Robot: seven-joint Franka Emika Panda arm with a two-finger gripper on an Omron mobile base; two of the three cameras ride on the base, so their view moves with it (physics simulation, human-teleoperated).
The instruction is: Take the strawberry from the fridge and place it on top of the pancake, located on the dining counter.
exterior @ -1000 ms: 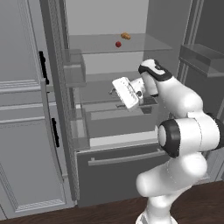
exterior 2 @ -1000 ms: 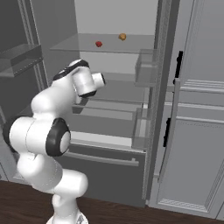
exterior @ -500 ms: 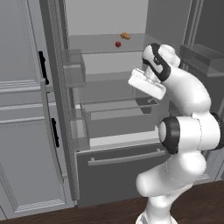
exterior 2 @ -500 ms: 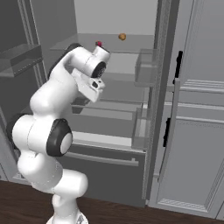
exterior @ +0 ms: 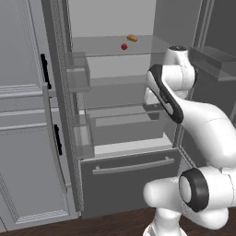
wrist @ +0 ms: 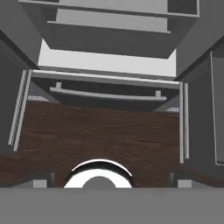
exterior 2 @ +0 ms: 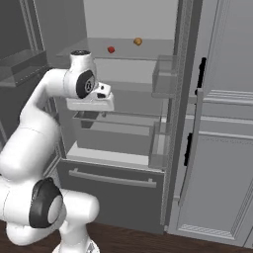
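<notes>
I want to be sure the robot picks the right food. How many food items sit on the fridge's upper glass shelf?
2. The strawberry, small and red, lies nearer the shelf's front; a tan-orange lumpy item lies just behind it, to the right. Lower shelves look bare, though the arm hides part of them.

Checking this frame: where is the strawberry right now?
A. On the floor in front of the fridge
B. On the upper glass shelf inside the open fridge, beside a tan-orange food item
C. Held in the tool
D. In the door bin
B: the strawberry lies on the fridge's upper glass shelf, a little apart from the tan-orange food item.
</notes>
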